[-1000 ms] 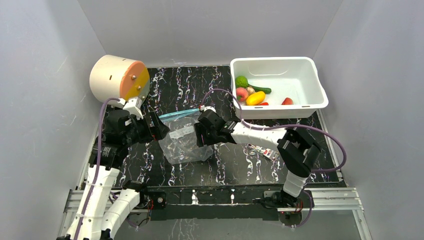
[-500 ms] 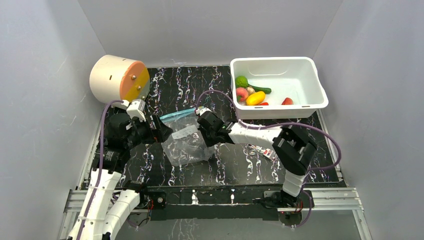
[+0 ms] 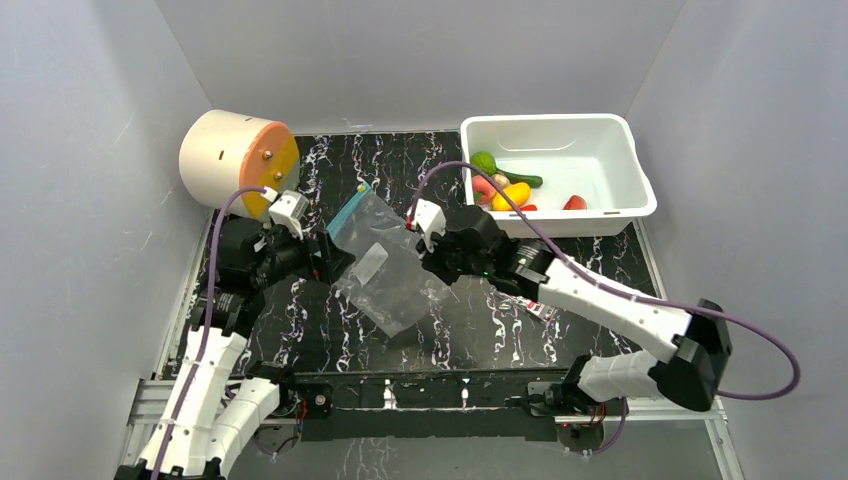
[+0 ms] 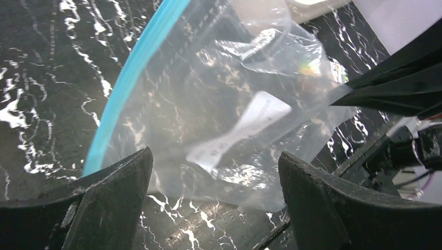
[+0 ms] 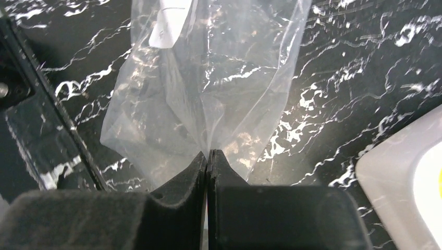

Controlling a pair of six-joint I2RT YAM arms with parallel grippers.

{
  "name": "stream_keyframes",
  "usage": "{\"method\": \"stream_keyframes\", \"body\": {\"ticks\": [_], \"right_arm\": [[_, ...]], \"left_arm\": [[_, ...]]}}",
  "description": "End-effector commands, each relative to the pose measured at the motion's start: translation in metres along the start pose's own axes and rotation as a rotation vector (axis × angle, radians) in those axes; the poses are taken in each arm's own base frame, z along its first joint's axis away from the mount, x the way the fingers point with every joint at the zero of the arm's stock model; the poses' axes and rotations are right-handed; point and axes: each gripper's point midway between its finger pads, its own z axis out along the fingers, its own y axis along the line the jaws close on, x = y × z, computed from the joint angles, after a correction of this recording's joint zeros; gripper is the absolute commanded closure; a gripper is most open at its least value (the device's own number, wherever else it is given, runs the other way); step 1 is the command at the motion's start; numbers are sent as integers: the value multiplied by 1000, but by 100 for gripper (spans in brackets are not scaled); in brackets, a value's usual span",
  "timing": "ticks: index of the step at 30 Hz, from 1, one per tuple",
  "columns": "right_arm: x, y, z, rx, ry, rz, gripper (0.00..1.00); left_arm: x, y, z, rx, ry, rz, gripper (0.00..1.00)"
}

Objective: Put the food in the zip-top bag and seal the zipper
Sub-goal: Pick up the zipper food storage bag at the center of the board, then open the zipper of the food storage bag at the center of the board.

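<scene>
The overhead view alone gives the full layout: the zip-top bag (image 3: 392,270) hangs tilted above the middle of the black marbled table (image 3: 480,335), between the two arms. Its zipper (image 3: 347,214) runs along the upper-left edge, next to the left gripper (image 3: 335,256). The food (image 3: 505,187) lies in the left end of the white bin (image 3: 560,121) at the far right, well apart from the bag. The right wrist view supplies what the overhead view hides: the right gripper (image 5: 207,156) has its fingers pressed flat together on a fold of the bag's clear edge. The left wrist view shows the left fingers (image 4: 112,203) standing wide apart with the bag just beyond them. The zipper's near end runs down toward one finger, but contact cannot be determined. A cream cylinder (image 3: 235,155) with an orange face stands at the far left corner, just behind the left arm, and the bin's corner lies near the right wrist. Bare table shows on the near side of the bag. A flat printed packet (image 3: 537,306) lies partly under the right forearm. The white label patch (image 4: 240,133) on the bag carries print too small to read.
</scene>
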Motion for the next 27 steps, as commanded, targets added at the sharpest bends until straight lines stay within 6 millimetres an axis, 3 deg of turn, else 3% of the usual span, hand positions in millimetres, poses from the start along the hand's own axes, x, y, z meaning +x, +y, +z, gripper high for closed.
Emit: {"method": "stream_keyframes", "body": {"ticks": [1,8,15,21,27], "right_arm": [[-22,11,-39,-84,-106,-207,100],[-26,13,-88,-105,-117,-325,100],[-6,6,-112,-79,-45,-387,100],[-13,6,-140,-66,-111,-428,100],[-26,4,-170,-32,-200,-494,100]], "left_arm": [[-14,-25,0,155,-21,71,11],[-18,-26,-4,138,-21,46,11],[-34,-44,-26,164,-49,56,12],[-17,-60,-27,286,-21,73,26],[-10,-78,-35,406,-28,93,30]]}}
